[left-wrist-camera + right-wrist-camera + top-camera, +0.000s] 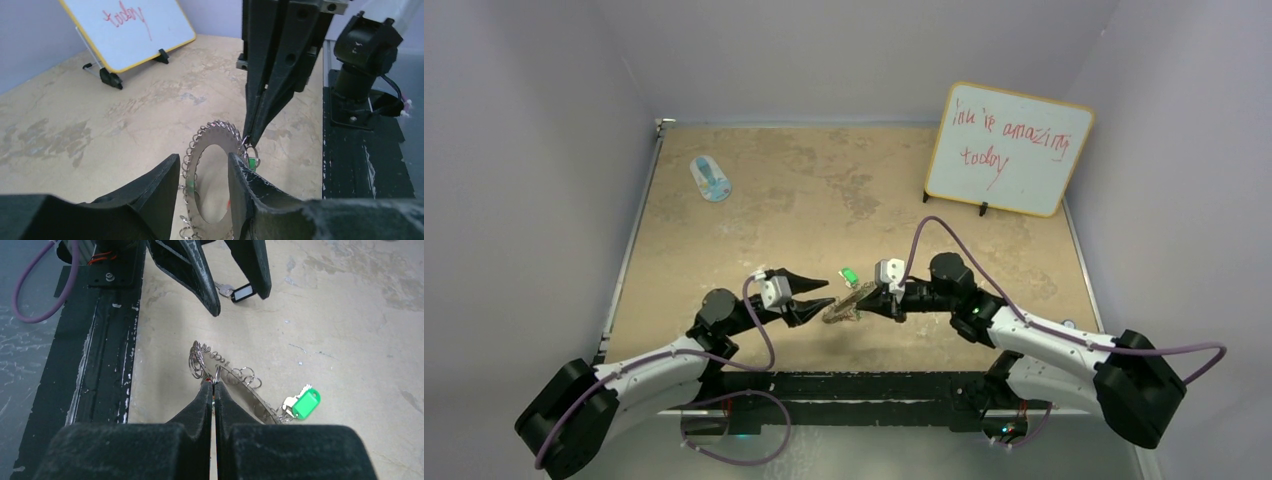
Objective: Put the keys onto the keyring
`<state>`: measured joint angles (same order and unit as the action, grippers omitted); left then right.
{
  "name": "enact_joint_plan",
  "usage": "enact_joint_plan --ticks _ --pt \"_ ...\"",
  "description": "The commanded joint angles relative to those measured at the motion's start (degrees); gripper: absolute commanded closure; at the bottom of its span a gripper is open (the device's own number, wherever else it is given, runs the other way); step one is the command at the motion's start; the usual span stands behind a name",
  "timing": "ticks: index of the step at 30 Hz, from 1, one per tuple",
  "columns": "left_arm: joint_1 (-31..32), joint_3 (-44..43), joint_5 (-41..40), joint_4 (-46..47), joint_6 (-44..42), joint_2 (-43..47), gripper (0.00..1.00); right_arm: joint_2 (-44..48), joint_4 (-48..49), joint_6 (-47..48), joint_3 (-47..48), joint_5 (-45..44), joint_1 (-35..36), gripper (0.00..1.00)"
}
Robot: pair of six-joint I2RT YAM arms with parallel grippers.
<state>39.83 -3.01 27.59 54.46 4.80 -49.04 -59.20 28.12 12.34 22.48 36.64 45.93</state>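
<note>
Between the tips of the right tool (214,386), pressed together: keyring (217,134) rim, held on edge. Just ahead, the left tool (202,159) gapes empty. Thin pinch; a nudge would likely twist the ring free.

Lab test cell, plain walled enclosure (534,150), tan tabletop (844,190), handwritten whiteboard (1009,148)

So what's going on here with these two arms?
The right hand grips the keyring by its rim, holding it tilted up. The left hand is open, facing the ring without touching it. A green-tagged key sits at the rim; a black-tagged key lies loose on the table.
</note>
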Motion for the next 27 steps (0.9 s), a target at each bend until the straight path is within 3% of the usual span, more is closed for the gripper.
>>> enact_joint_plan --ticks 1,13,27 --pt "0.2 -2.2 8.1 5.1 -4.5 -2.4 0.64 -0.8 4.5 3.8 3.7 5.5 -0.6 1.0" --pt "5.0 -6.5 8.8 -0.3 -13.1 -7.4 0.67 -2.1 1.5 7.6 7.6 9.5 -0.8 1.0" --pt "5.2 -9.0 6.3 -6.6 -15.5 -6.0 0.99 -2.0 -0.4 8.3 8.5 9.9 -0.9 1.0"
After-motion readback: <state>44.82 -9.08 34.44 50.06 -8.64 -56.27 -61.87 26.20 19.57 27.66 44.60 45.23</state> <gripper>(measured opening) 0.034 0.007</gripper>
